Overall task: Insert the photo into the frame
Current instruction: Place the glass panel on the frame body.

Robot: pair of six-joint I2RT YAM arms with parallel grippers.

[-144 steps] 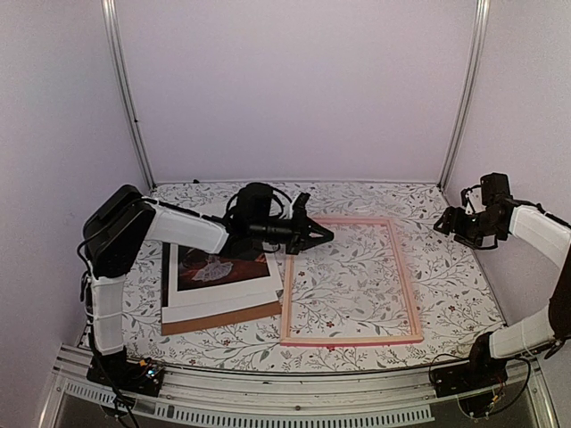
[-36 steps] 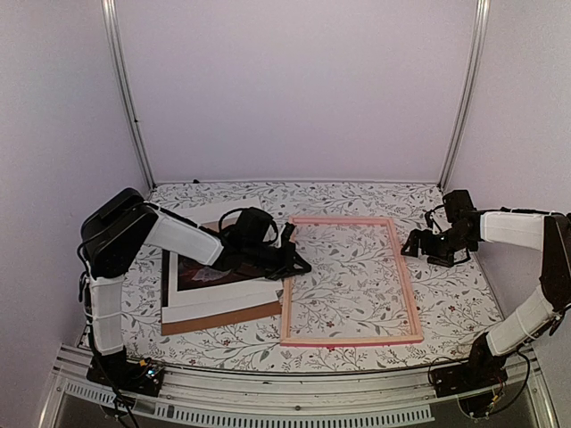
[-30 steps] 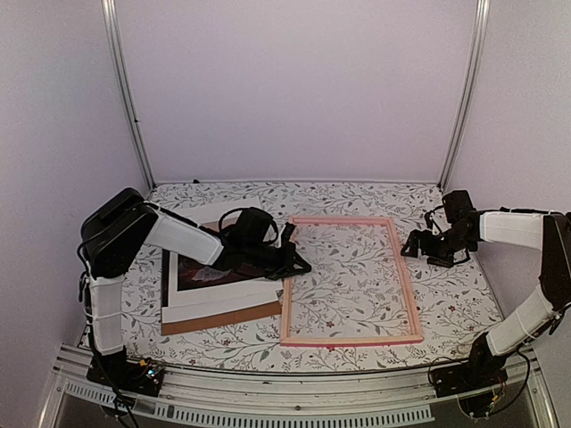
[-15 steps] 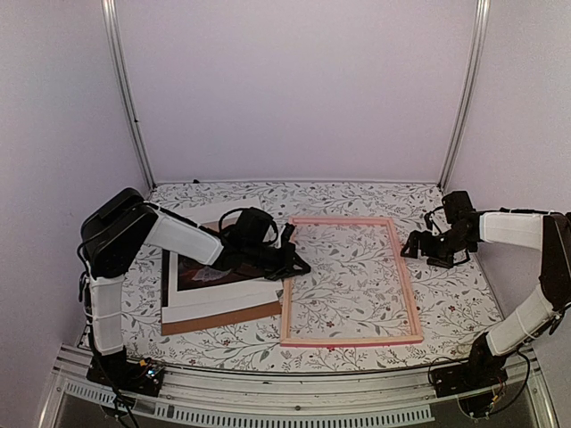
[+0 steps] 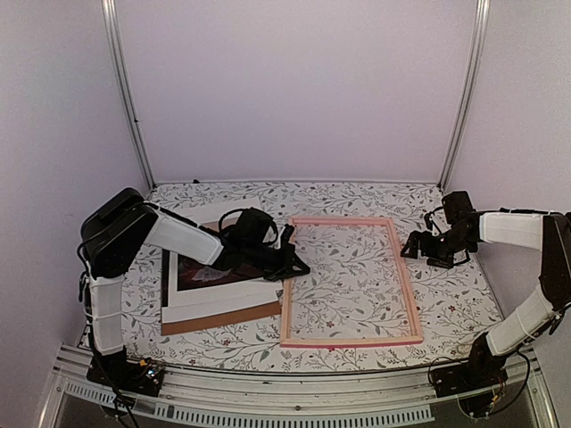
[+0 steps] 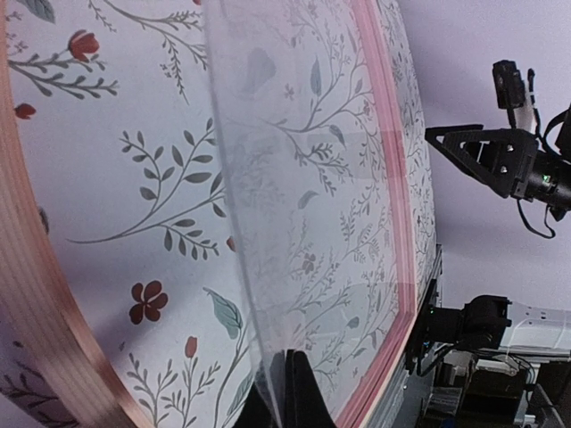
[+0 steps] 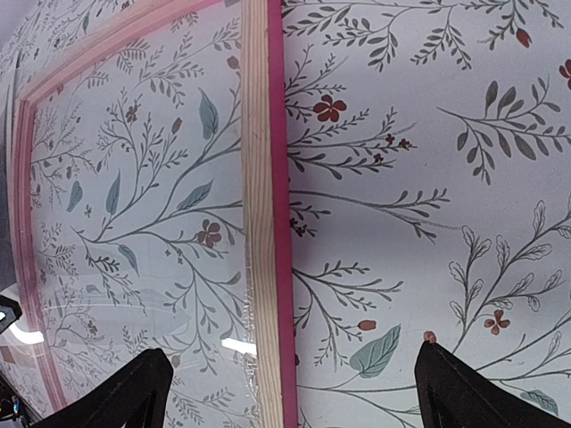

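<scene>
The pink frame (image 5: 352, 340) lies flat on the flowered table, right of centre. A clear pane (image 6: 303, 160) sits in it. My left gripper (image 5: 297, 264) is at the frame's left rail, and its jaws (image 6: 284, 392) are shut on the pane's left edge. The photo (image 5: 207, 270), dark with a white margin, tops a stack to the left and is partly hidden by my left arm. My right gripper (image 5: 412, 250) is open low over the frame's right rail (image 7: 263, 223), with one finger (image 7: 125, 392) inside the frame and the other outside it.
Under the photo lie a white card mat (image 5: 223, 299) and a brown backing board (image 5: 223, 318). Metal posts stand at the back corners, and walls close in on both sides. The table's front rail (image 5: 294, 392) runs along the near edge.
Nothing has moved over the last second. Since the oldest frame, the left gripper has dropped to the frame's left rail and the right arm has swung in to the right rail.
</scene>
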